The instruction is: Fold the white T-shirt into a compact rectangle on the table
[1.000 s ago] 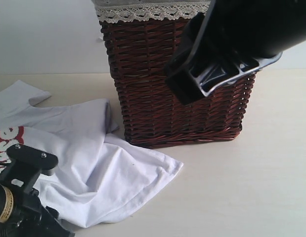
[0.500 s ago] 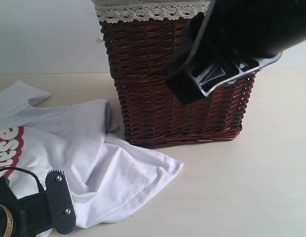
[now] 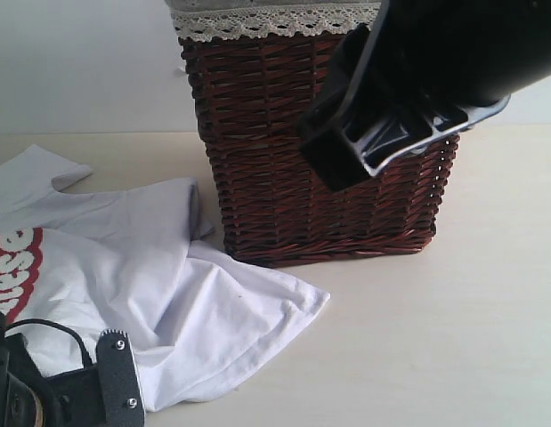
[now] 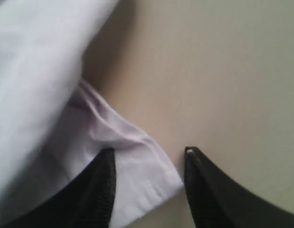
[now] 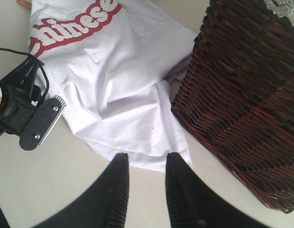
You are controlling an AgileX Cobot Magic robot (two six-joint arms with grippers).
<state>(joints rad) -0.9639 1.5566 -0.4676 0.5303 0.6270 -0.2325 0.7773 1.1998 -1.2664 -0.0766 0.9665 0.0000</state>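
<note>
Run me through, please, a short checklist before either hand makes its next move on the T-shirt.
1. Left hand open: ok, jaws apart.
2. Cloth within the left hand's grasp: ok, a corner of the white T-shirt lies between its fingers, not pinched.
3. Right hand open and empty: ok, raised above the table.
4. Shirt lying flat: not ok, rumpled with overlapping folds.
5. Shirt free of the wicker basket: cannot tell, its edge reaches the basket's base.
</note>
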